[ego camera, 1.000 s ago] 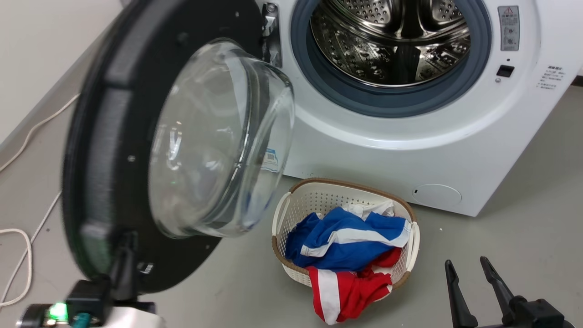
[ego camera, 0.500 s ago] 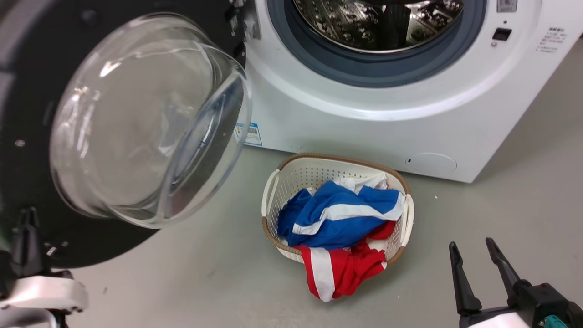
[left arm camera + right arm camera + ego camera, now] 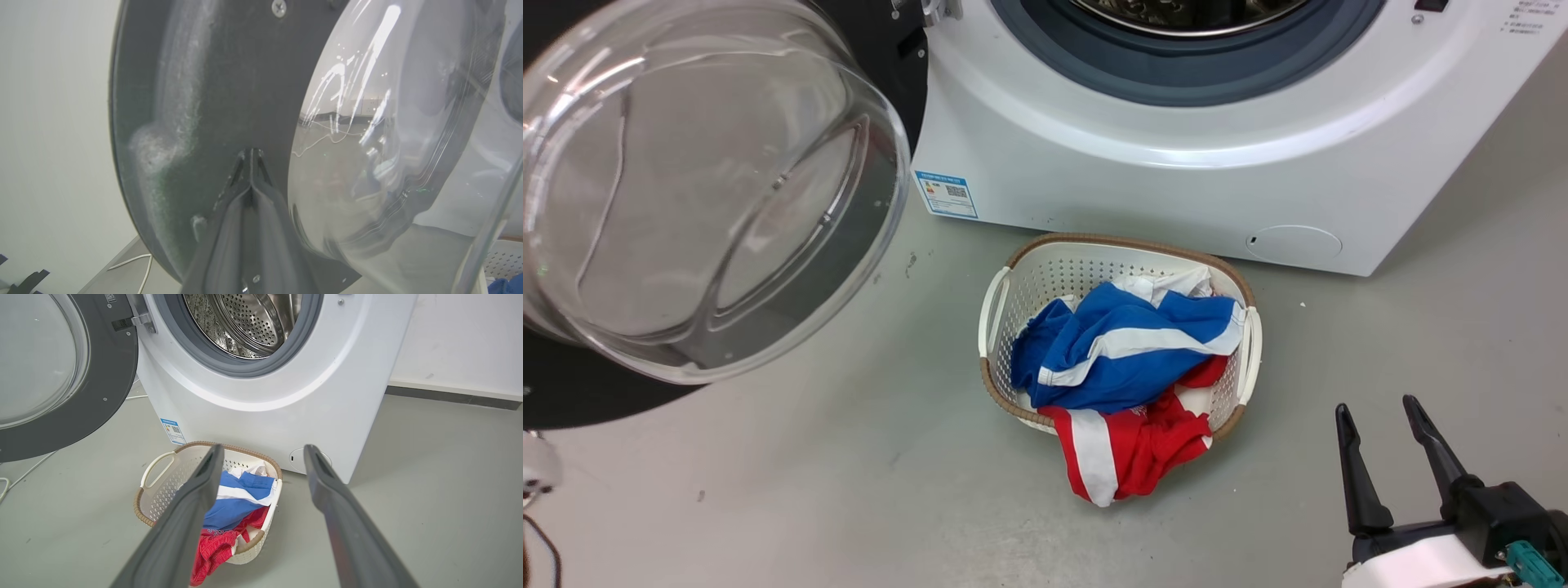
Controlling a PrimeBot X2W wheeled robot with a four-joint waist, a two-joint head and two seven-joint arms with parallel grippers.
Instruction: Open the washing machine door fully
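1. Right gripper (image 3: 1376, 408) – at the lower right of the head view, above the grey floor (image 3: 849, 490). Fingers spread apart, nothing between them. It is well apart from the machine.
2. Left gripper (image 3: 250, 152) – fingers pressed together to a single tip, nothing visible between them. In the left wrist view the tip lies over the dark inner face of the washing machine door (image 3: 212, 102), just beside the glass bowl window (image 3: 388, 143). Contact with the door cannot be confirmed.
3. Laundry basket (image 3: 992, 302) – white, perforated, with a brown woven rim. It stands on the floor in front of the machine and holds a blue-and-white garment (image 3: 1119, 351) over a red-and-white garment (image 3: 1143, 449), which hangs over the near rim.
4. Washing machine door – swung wide to the robot's left, hinged at the machine's left edge, with its inner face and bulging glass towards the head camera.
5. Washing machine (image 3: 1135, 180) – opening uncovered, with the grey gasket (image 3: 229, 367) and steel drum (image 3: 245, 322) exposed. Blue label (image 3: 947, 194) and round flap (image 3: 1293, 243) sit low on the front.
6. White cable (image 3: 24, 473) – on the floor below the door.
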